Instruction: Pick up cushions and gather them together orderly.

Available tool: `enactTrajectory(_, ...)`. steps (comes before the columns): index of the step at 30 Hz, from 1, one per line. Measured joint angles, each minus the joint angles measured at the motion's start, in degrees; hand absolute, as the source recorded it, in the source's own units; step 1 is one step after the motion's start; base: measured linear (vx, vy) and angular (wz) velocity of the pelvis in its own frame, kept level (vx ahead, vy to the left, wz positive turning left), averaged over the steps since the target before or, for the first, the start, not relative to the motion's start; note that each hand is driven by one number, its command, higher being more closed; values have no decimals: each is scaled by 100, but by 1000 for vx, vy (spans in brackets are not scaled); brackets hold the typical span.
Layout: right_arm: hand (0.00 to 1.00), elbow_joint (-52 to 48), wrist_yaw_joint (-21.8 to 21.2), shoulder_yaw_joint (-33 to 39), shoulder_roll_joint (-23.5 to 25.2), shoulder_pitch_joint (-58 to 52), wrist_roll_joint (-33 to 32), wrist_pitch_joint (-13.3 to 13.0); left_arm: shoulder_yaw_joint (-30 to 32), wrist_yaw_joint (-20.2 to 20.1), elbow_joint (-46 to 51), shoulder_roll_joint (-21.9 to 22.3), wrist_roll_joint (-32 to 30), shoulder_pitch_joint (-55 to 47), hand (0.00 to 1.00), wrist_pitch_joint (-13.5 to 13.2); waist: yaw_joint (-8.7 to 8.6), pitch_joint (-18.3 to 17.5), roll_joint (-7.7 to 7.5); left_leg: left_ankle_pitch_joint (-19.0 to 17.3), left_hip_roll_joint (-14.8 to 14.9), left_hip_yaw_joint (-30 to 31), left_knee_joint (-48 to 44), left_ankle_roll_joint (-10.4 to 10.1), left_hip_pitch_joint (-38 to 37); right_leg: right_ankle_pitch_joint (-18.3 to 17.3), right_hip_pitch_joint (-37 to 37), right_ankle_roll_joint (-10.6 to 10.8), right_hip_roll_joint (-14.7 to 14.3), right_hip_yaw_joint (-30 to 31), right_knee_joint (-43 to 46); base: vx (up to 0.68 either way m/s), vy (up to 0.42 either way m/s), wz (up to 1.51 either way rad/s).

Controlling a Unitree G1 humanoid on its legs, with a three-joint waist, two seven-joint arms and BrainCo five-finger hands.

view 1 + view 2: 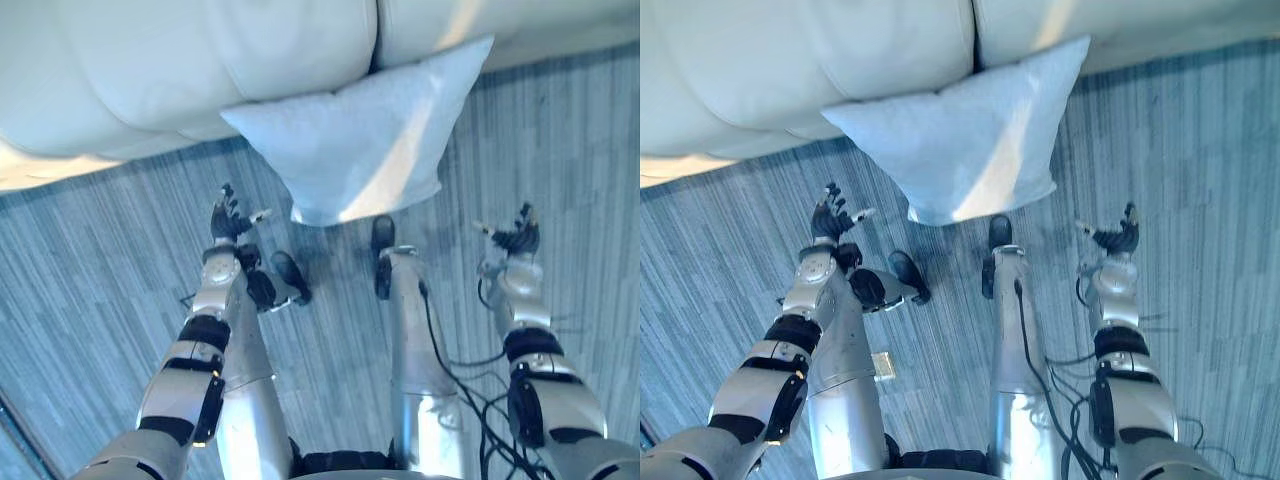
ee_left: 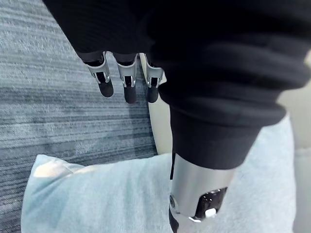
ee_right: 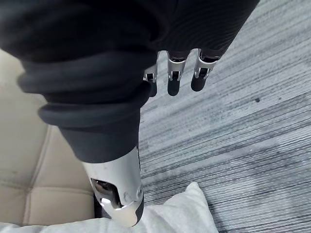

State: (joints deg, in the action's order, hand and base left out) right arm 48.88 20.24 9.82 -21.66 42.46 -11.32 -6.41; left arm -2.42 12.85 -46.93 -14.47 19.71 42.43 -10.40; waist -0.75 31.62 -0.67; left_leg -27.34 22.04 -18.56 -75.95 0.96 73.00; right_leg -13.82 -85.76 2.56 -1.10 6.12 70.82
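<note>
a pale blue cushion [image 1: 360, 140] rests at the foot of a cream sofa [image 1: 170, 70]. its far edge is tucked up against the sofa's front, its middle just under the seam between two seat pads. the rest of it reaches out over the grey-blue striped carpet [image 1: 80, 290] toward the robot. it sits askew, with one corner pointing to the robot's left and its near edge on the carpet. a band of sunlight runs slantwise across its cover. whether it leans on the sofa or lies flat cannot be told from the head views.

neither hand touches the cushion. the left hand [image 1: 229, 218] hangs over the carpet near the cushion's near edge, a little to the left of its nearest corner. its fingers are spread and loosely straight, with the thumb out to the side, and it holds nothing. in the left wrist view those fingers [image 2: 104, 81] hang in a row, apart from one another, over bare carpet, with the cushion below the wrist and a strip of the sofa beside it.

the right hand [image 1: 516, 238] is over the carpet on the other side, set apart from the cushion's right-hand edge. its fingers are relaxed and parted with the thumb pointing inward, and it too holds nothing. in the right wrist view its fingers [image 3: 173, 80] hang apart over the striped carpet. one corner of the cushion shows past the wrist, and the sofa's stitched cream panels stand next to it.
</note>
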Motion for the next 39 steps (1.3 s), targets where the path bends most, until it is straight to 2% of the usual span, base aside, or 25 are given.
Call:
enactTrajectory(4, 0, 89, 261, -661, -5, 1026, 11, -3, -380, 34, -72, 59, -1, 668, 0, -1, -32, 2, 6, -52, 106, 175, -225, -22, 530, 35, -456, -9, -78, -87, 115, -107, -54, -4)
enactTrajectory(9, 0, -237, 984, -1328, 337, 2019, 325, -53, -592, 677, 32, 320, -7, 1220, 0, 0, -27, 32, 60, 7, 92, 295, -272, -103, 857, 96, -717, -79, -65, -159, 172, -43, -24, 6)
enactTrajectory(10, 100, -367, 1079, -1395, 400, 2142, 437, -86, -648, 780, 107, 356, -9, 1249, 100, 1, -7, 33, 61, 11, 89, 298, -304, -110, 881, 81, -757, -97, -54, -159, 225, 3, -18, 9)
enactTrajectory(14, 100, -539, 1539, -1592, 572, 2362, 992, 18, -722, 1334, 501, 481, -51, 1258, 100, 48, -2, 33, 61, 18, -39, 412, -350, -121, 966, -17, -803, -81, 37, -158, 423, 4, -10, 23)
enactTrajectory(17, 100, -776, 1643, -1686, 508, 2279, 1183, 78, -728, 1625, 694, 450, -215, 1246, 100, 117, -28, 32, 60, 27, -118, 446, -393, -131, 995, -54, -806, -82, 51, -136, 479, -29, 8, 9)
enactTrajectory(23, 100, -1502, 1683, -1796, 499, 1930, 1195, 78, -778, 1867, 1491, 404, -445, 930, 100, 147, -92, 29, 57, 131, -214, 632, -367, -205, 1060, -63, -762, -107, 138, -270, 479, -34, 3, 9)
enactTrajectory(26, 100, -2039, 1651, -1923, 500, 1432, 1201, 72, -834, 1879, 1801, 402, -478, 687, 100, 147, -92, 20, 58, 203, -214, 788, -284, -238, 882, -63, -469, -111, 180, -428, 386, -25, -1, 4)
enactTrajectory(30, 100, -2632, 1497, -1972, 562, 747, 1336, 11, -872, 1866, 2182, 405, -656, 193, 100, 141, -75, -17, 72, 288, -234, 790, 159, -323, 116, -43, 365, -153, 192, -512, -51, -33, -6, -1)
enactTrajectory(33, 100, -3191, 1338, -1982, 610, 29, 1418, -157, -877, 1844, 2601, 405, -854, -292, 100, 39, -72, -115, 69, 428, -316, 725, 842, -371, -710, 21, 1244, -221, 201, -596, -727, -7, -18, 0)
enactTrajectory(34, 100, -3624, 1276, -1955, 696, -443, 1415, -227, -880, 1819, 2860, 404, -924, -568, 100, -65, -52, -132, 67, 560, -356, 657, 1281, -421, -1264, 80, 1801, -225, 205, -629, -1121, 32, -55, 5)
enactTrajectory(36, 100, -3890, 1168, -1899, 788, -798, 1414, -266, -897, 1750, 3013, 408, -937, -815, 100, -150, -36, -171, 67, 655, -425, 611, 1609, -461, -1667, 106, 2176, -247, 219, -630, -1383, 60, -45, 1)
enactTrajectory(37, 100, -4134, 1077, -1851, 864, -1152, 1412, -277, -951, 1721, 3245, 425, -939, -1092, 100, -152, 16, -197, 62, 719, -478, 516, 1923, -487, -2147, 161, 2615, -300, 233, -644, -1641, 120, -40, -3)
enactTrajectory(38, 100, -4374, 964, -1787, 955, -1576, 1411, -280, -1058, 1710, 3439, 466, -957, -1444, 100, -176, 37, -269, 73, 764, -530, 461, 2258, -520, -2649, 165, 3080, -308, 241, -653, -1890, 188, -59, -2)
enactTrajectory(39, 100, -4519, 889, -1767, 1042, -2014, 1411, -334, -1124, 1637, 3579, 539, -1000, -1850, 100, -229, 46, -648, 78, 802, -574, 428, 2492, -543, -2805, 165, 3231, -306, 251, -675, -2086, 124, -33, 4)
